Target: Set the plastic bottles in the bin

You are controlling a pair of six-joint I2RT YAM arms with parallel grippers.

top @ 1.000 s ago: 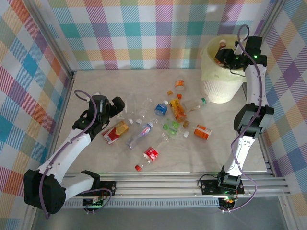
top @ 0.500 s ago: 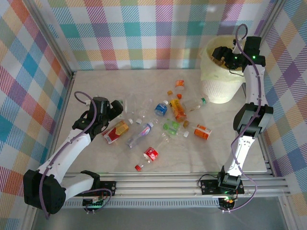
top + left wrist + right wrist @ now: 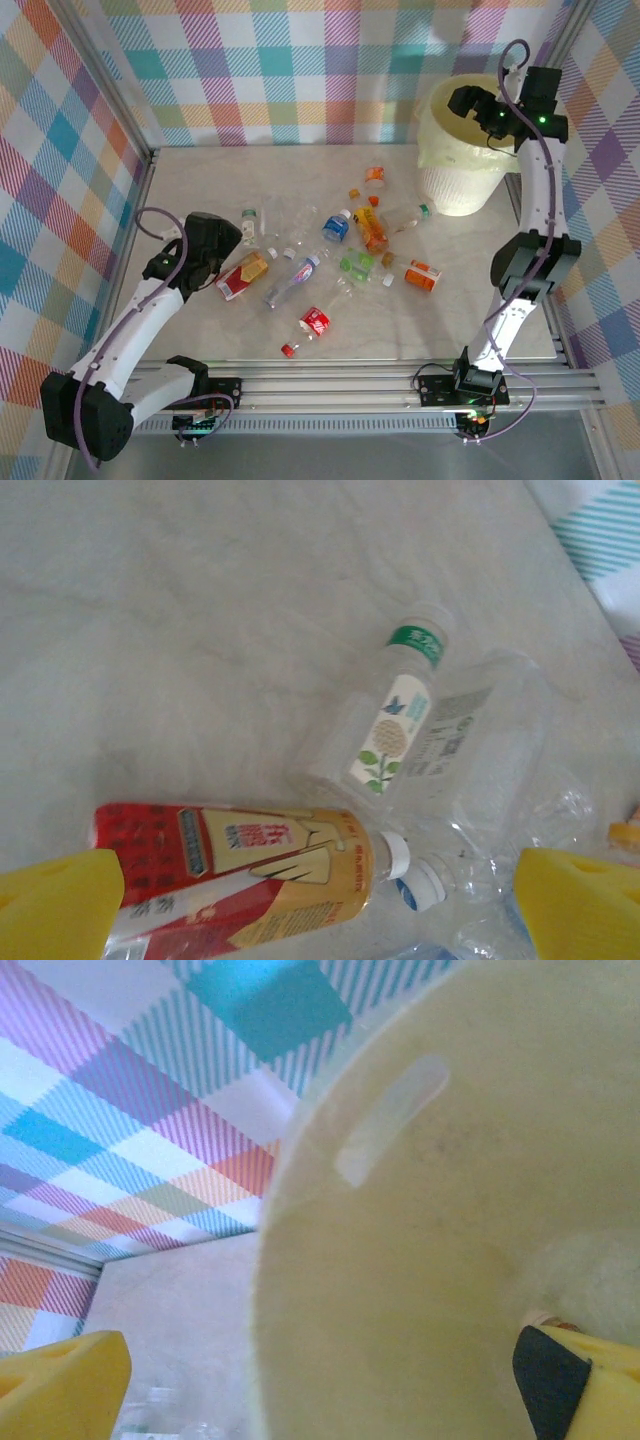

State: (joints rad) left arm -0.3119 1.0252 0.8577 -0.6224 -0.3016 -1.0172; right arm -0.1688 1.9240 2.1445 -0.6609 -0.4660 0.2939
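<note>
The right gripper, a second ago clasping a bottle over the bin, now hangs above it with fingers spread and empty; the left gripper has drawn back toward its base; the remaining plastic bottles lie scattered on the worktop; the left wrist view shows its fingers wide apart, holding nothing, over a red-labelled bottle.

Plastic bottles lying scattered, some crushed, left of bin; bin upright, yellow-lined.
</note>
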